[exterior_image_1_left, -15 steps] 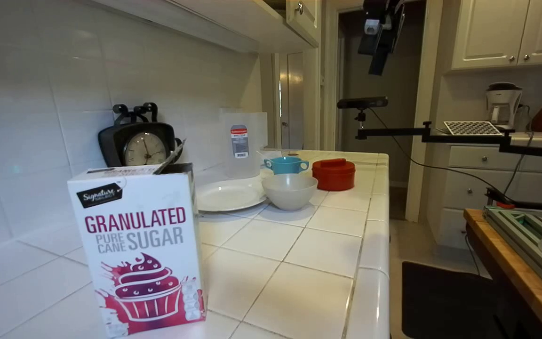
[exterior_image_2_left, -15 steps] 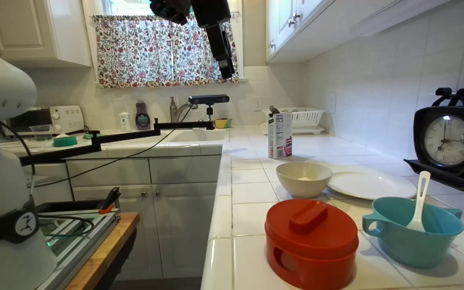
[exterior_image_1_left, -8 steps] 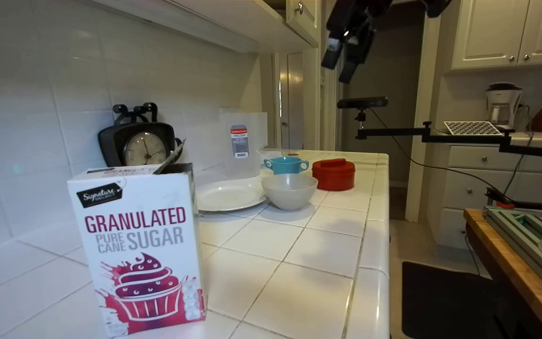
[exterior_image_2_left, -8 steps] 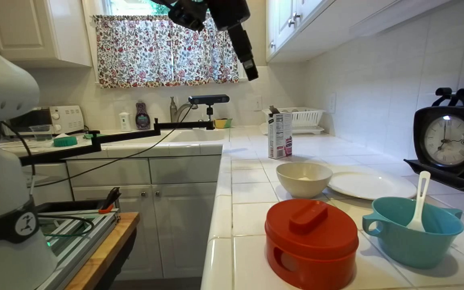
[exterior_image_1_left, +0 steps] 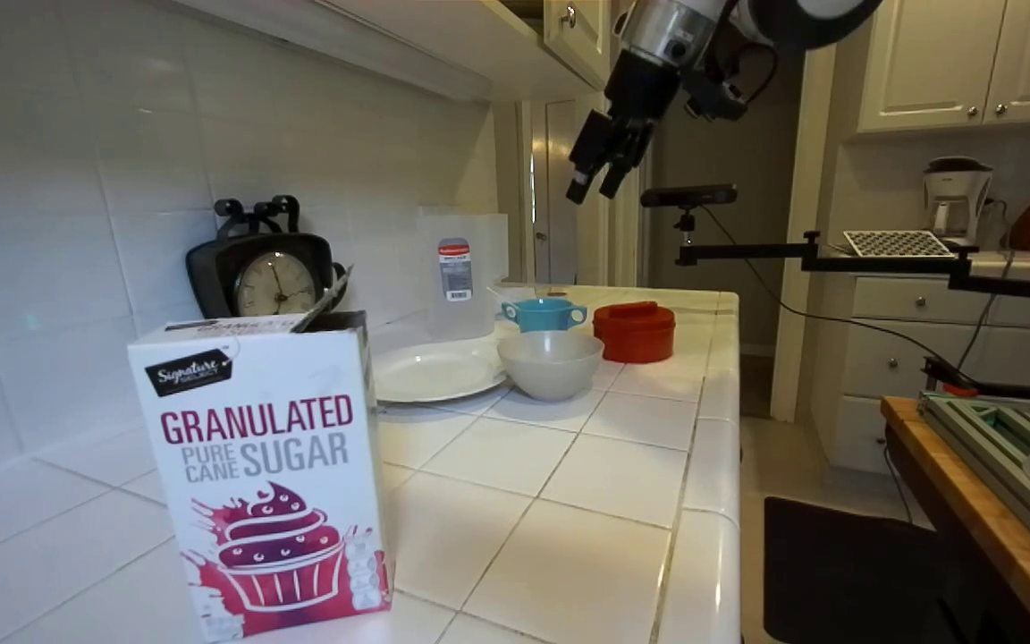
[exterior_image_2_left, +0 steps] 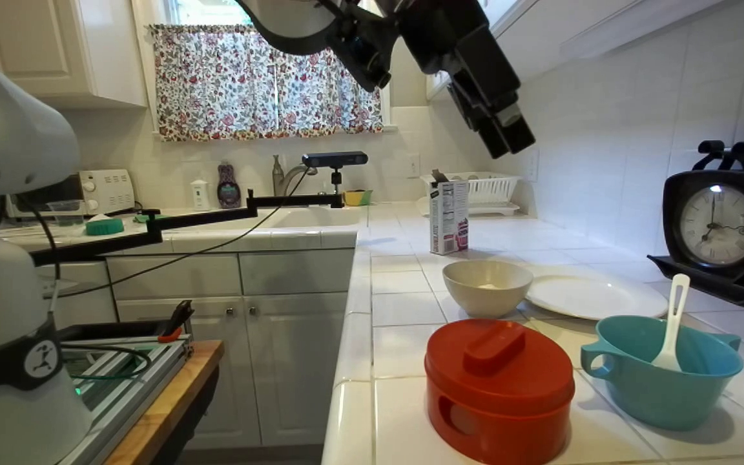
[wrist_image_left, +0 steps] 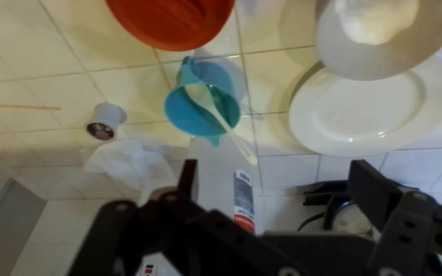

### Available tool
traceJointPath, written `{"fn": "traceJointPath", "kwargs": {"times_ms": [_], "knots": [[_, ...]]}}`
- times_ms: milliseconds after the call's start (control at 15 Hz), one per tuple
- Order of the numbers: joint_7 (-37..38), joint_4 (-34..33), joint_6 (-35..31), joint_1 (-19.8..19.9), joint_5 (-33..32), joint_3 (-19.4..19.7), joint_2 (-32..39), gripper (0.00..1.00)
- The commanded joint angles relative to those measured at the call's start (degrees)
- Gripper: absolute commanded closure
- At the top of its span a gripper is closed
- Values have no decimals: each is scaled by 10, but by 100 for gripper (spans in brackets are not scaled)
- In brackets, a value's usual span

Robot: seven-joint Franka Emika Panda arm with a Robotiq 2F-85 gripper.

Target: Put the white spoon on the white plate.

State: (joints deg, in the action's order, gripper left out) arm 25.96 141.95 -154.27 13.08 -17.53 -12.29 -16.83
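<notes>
The white spoon (exterior_image_2_left: 671, 326) leans in a turquoise two-handled cup (exterior_image_2_left: 672, 397), its handle sticking up over the rim. In the wrist view the spoon (wrist_image_left: 218, 115) lies slanted across the cup (wrist_image_left: 180, 111), handle end toward the jaws. The white plate (exterior_image_2_left: 595, 294) lies flat on the counter behind the cup and holds nothing; it also shows in the wrist view (wrist_image_left: 370, 111). My gripper (wrist_image_left: 274, 165) is open and empty, jaws wide apart. In both exterior views, the gripper (exterior_image_1_left: 593, 188) (exterior_image_2_left: 511, 145) hangs tilted well above the counter, apart from spoon and plate.
A pale bowl (exterior_image_2_left: 485, 294) with white contents stands against the plate's edge. A red lidded pot (exterior_image_2_left: 498, 394) stands beside the cup. A translucent container (exterior_image_1_left: 470, 268), a black clock (exterior_image_2_left: 721, 223) and a sugar box (exterior_image_1_left: 260, 483) stand around. An upper cabinet (exterior_image_1_left: 443, 40) overhangs the counter.
My gripper has come down and over the counter toward the wall side, and its jaws are now seen spread. The spoon, cup, plate and other things have not moved.
</notes>
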Motion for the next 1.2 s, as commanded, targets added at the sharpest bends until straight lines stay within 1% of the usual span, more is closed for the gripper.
{"fn": "traceJointPath", "kwargs": {"times_ms": [0,67,267,400,533,733,867,933,1000,1067,1133], "knots": [[103,-1,-71,89,-158,-46,26,0],[139,-3,-91,108,-205,-53,32,0],[244,-8,-134,156,-318,-82,42,0],[311,-12,-142,181,-385,-103,45,0],[376,-18,-139,198,-438,-120,49,0],[482,-33,-121,218,-478,-138,65,0],[534,-42,-107,223,-473,-144,86,0],[552,-48,-110,222,-464,-143,101,0],[554,-51,-108,216,-443,-140,115,0],[517,-28,-113,212,-450,-132,83,0],[528,-33,-113,212,-449,-132,95,0]]}}
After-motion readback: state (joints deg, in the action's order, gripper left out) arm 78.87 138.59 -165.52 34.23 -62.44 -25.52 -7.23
